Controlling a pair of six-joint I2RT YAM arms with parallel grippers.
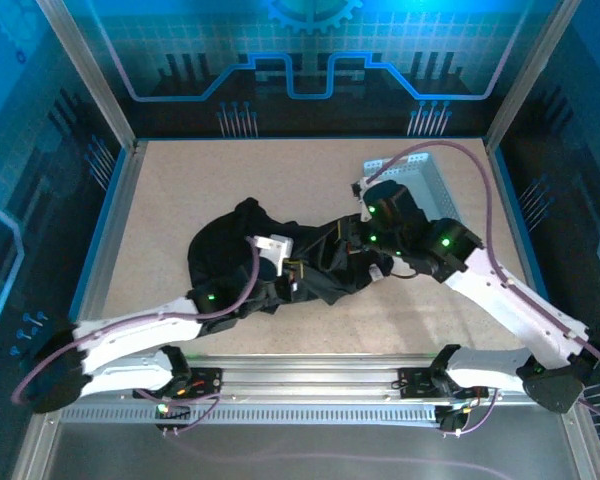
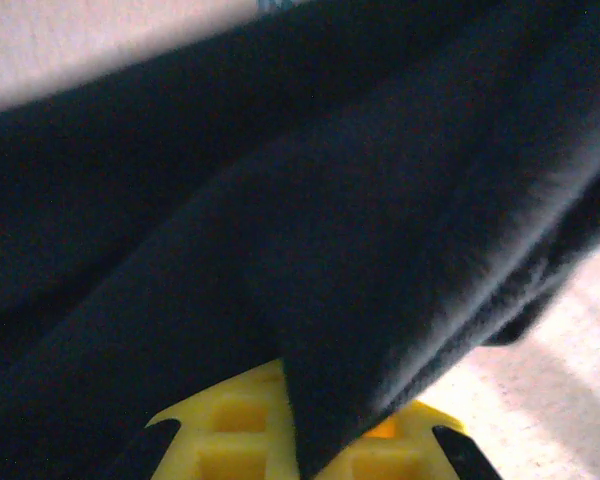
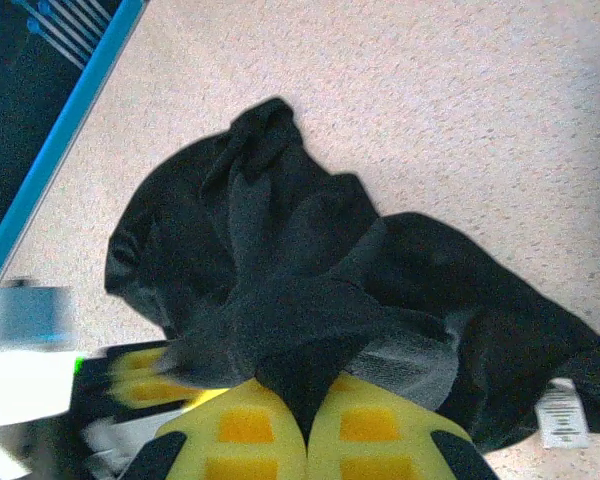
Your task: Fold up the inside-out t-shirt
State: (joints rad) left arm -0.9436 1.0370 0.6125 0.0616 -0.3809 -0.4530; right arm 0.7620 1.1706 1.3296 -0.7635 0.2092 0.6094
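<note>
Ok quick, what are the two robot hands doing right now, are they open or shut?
The left gripper is closed on the black t-shirt.
The right gripper is closed, pinching a fold of the t-shirt.

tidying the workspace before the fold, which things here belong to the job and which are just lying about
Belongs to the job: plain black soft fabric t-shirt, pinched by left gripper and right gripper.
Just lying about: light blue perforated plastic tray, far right.
</note>
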